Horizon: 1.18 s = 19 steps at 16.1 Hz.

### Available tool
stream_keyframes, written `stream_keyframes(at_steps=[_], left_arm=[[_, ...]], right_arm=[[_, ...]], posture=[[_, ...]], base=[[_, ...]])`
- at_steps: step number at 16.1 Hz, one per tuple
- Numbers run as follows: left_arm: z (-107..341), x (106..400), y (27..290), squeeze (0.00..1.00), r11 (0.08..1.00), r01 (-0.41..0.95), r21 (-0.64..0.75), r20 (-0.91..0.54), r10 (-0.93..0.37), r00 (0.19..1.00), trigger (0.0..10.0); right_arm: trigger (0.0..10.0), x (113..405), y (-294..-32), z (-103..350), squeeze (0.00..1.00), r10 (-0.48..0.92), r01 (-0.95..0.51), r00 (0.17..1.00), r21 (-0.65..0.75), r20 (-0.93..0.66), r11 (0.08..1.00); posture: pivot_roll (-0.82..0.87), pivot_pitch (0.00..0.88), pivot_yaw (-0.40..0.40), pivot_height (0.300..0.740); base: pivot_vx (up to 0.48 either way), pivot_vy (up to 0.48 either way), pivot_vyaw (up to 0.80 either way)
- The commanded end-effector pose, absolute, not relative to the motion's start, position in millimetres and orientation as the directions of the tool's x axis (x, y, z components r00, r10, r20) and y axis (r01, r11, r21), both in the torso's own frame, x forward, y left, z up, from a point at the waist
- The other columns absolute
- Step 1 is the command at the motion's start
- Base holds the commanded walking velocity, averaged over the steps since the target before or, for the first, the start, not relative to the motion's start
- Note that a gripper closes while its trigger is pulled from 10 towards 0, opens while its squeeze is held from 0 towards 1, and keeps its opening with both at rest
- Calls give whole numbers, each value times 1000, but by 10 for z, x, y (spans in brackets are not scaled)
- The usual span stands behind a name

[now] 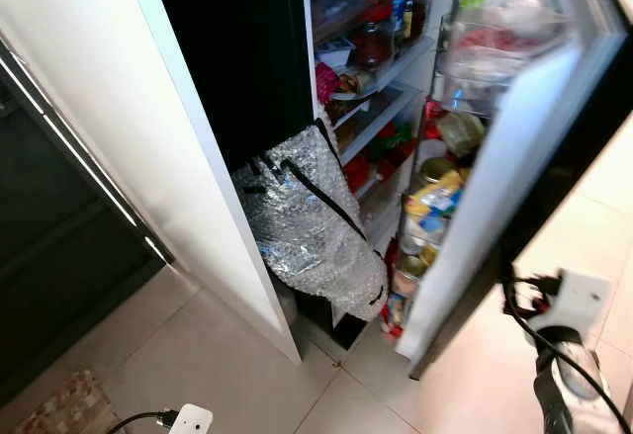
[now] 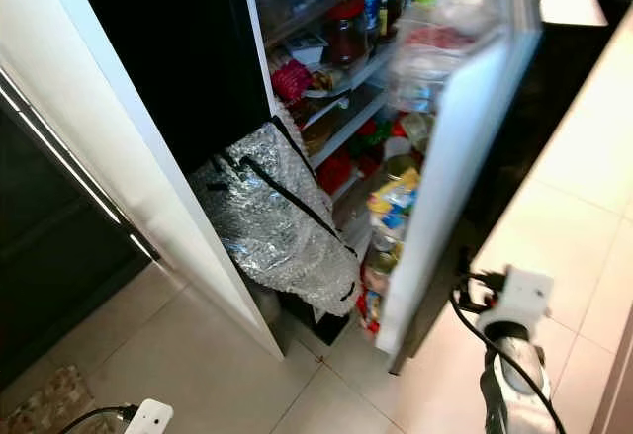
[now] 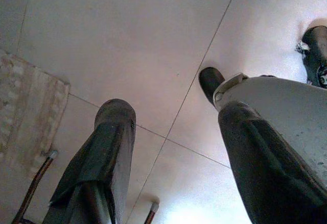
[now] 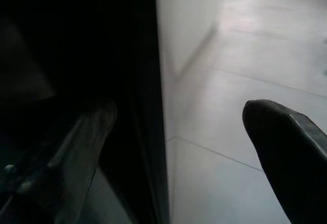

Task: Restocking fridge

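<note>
**Fridge open, silver bag hanging in front**

The fridge point(image 1: 396, 78) stands open close ahead, its shelves crowded with jars, cartons and red packets. Its door point(image 1: 514, 167) swings out to the right, the door racks point(image 1: 435, 207) loaded with tins and bottles. Hanging in front of the lower shelves, just left of the door, is a silver insulated bag point(image 1: 307, 217) with black straps, its base clear of the tiled floor point(image 1: 218, 355). It probably holds the goods to be put away.

Both arms hang low. The left end effector point(image 3: 168, 147) points at the floor, fingers spread apart and holding nothing; a woven mat point(image 3: 25, 112) lies beside it. The right end effector point(image 4: 179, 132) is likewise open and empty, one finger against a dark edge that looks like the door's rim, though I cannot be sure.

As I judge it, the step in hand is closing the door: nothing is grasped yet. The next move calls for pushing the door fully shut.

Room is tight. The white cabinet panel point(image 1: 129, 137) closes the left side and the open door the right, leaving a narrow lane to the bag. The right arm point(image 1: 564, 375) is near the door's lower edge and can push it.
</note>
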<state>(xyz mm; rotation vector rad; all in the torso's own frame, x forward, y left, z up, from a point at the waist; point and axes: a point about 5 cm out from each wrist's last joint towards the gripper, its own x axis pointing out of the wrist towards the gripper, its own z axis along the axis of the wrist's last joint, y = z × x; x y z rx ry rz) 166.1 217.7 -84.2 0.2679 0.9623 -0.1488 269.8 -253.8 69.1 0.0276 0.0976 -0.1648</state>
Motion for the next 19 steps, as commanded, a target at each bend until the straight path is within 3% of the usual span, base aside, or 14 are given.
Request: stream_keyframes(at_steps=[1, 8, 13, 16, 19], left_arm=[[-878, 1569, 2201, 0, 957, 243, 160, -842, 4, 540, 10000], [-881, 1574, 2173, 0, 958, 240, 158, -838, 2, 546, 10000], [-870, 1592, 2191, 0, 959, 230, 167, -833, 13, 553, 10000], [-869, 1590, 2202, 0, 960, 222, 170, -833, 20, 554, 10000], [-873, 1573, 2216, 0, 961, 217, 173, -834, 25, 552, 10000]], right_arm=[[10000, 2783, -2347, 790, 0, -38, 39, 996, 18, -78, 999], [10000, 3011, -1988, 1197, 0, 304, -306, 951, -35, -52, 951], [10000, 3305, -1591, 1469, 0, 560, -560, 828, -23, -23, 828], [10000, 3463, -1450, 1597, 0, 612, -612, 791, -3, 4, 791], [10000, 3530, -1214, 1678, 0, 718, -718, 696, -27, 3, 695]], posture=[[-77, 140, 54, 740], [-69, 142, 45, 740], [-54, 140, 40, 740], [-44, 139, 38, 740], [-33, 135, 34, 740]], base=[[0, 0, 0], [0, 0, 0], [0, 0, 0], [0, 0, 0], [0, 0, 0]])
